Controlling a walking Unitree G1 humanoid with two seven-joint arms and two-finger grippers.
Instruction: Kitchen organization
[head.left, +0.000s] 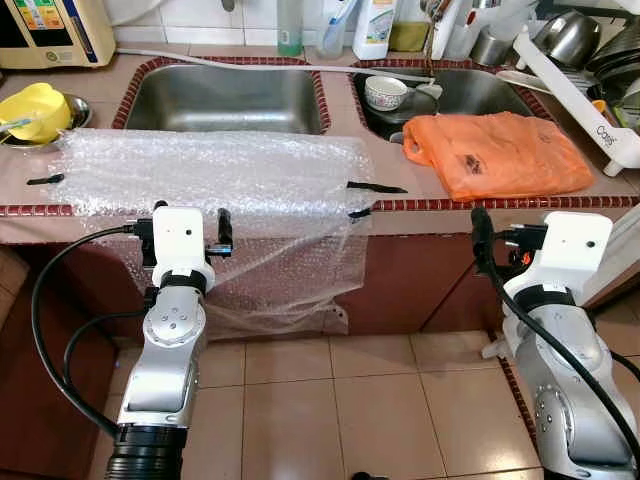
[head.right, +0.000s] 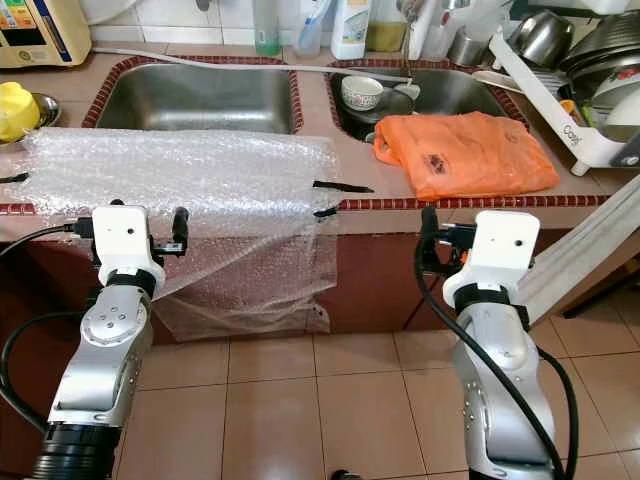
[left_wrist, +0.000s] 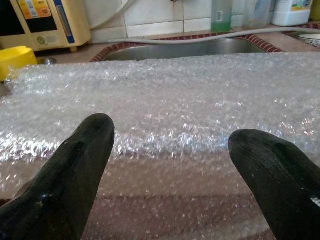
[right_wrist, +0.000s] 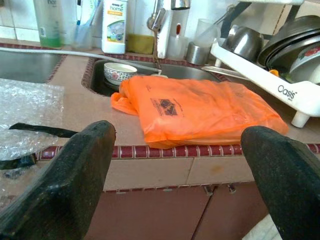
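Note:
A sheet of bubble wrap (head.left: 210, 170) lies on the tiled counter (head.left: 400, 170) in front of the left sink (head.left: 230, 100) and hangs over the front edge, held by strips of black tape (head.left: 375, 187). My left gripper (head.left: 190, 222) is open just before that edge, its fingers (left_wrist: 75, 165) level with the wrap and holding nothing. An orange plastic bag (head.left: 500, 150) lies flat on the counter in front of the right sink. My right gripper (right_wrist: 179, 134) is open above the bag's level and in front of it, short of the counter edge, and empty.
A patterned bowl (head.left: 385, 93) sits in the right sink. A yellow bowl (head.left: 35, 108) stands at the far left beside a water purifier (head.left: 50, 30). Bottles (head.left: 373, 28) line the back wall. A white dish rack (head.left: 590, 110) with pots is at the right. Tiled floor (head.left: 380, 400) lies below.

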